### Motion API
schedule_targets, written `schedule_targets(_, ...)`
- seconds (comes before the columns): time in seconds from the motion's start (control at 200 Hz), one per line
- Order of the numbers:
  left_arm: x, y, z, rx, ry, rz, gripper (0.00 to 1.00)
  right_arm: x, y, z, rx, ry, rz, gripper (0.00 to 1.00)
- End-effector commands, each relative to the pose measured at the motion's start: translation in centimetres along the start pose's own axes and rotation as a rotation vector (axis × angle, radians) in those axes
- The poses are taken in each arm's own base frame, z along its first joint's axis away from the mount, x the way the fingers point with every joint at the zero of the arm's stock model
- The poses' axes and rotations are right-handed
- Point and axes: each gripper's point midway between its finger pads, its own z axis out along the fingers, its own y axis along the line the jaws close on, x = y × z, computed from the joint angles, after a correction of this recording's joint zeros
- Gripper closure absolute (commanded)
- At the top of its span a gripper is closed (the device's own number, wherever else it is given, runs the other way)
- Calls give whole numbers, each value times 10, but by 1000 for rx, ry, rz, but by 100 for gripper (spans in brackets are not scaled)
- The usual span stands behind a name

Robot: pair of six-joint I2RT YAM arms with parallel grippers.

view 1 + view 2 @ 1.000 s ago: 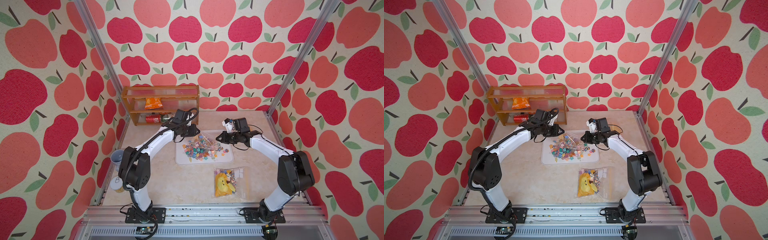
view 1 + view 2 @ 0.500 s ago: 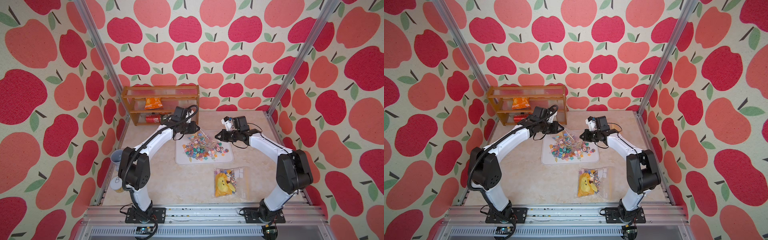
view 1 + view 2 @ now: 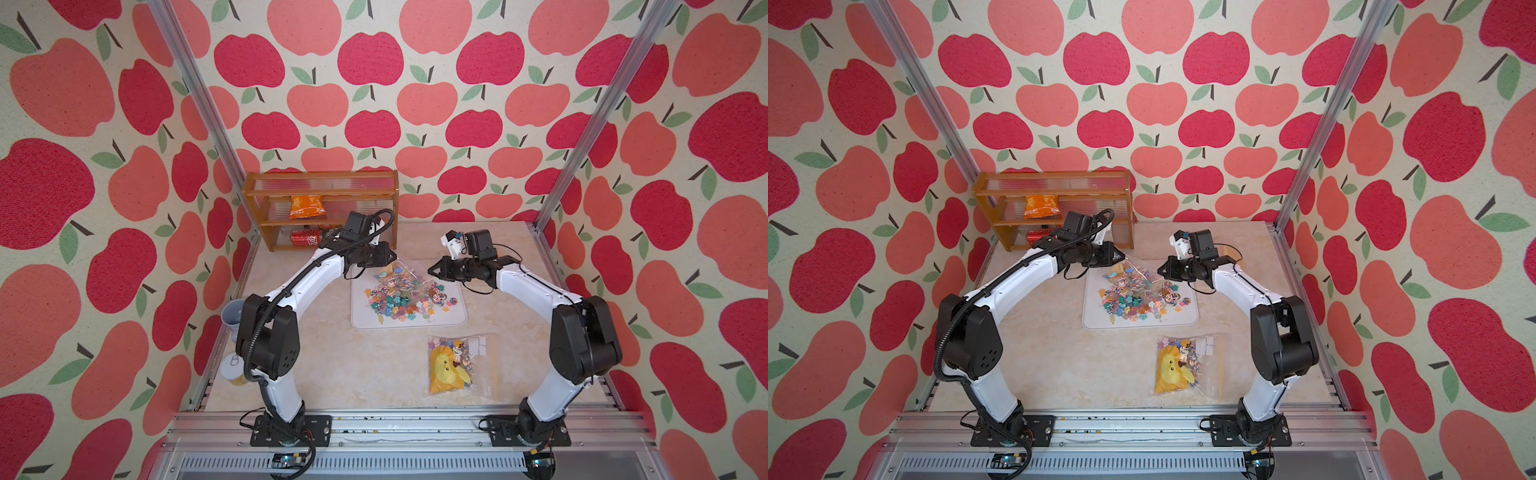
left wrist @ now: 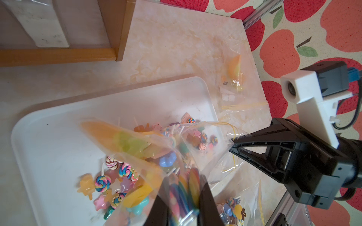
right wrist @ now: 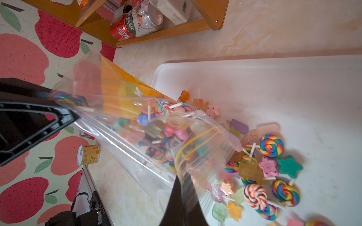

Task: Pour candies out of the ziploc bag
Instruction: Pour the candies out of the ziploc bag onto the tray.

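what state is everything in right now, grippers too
ziploc bag: open, tilted mouth-down over the tray
candies: part on the tray, part in the bag
left gripper: shut on the bag's closed end
right gripper: shut on the bag's mouth edge
second bag: lying flat, filled
cola can: on its side

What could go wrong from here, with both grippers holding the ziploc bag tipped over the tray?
1. Many candies sit inside the ziploc bag. A lollipop looks pinched at the left gripper, so it may never drop.
2. The right gripper pinches only a thin edge by the bag's mouth and could slip.
3. The poured ones lie close to the tray rim and might spill over.
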Motion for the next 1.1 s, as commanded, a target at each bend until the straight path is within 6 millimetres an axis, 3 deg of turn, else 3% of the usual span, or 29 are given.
schedule_targets(0.0,-43,-7,-31,0,-143,46,100,2,-10,3,29,16,20,100)
schedule_targets(1.095,-59,2,-43,-21,-170,62,100,-6,-7,23,7,37,23,100)
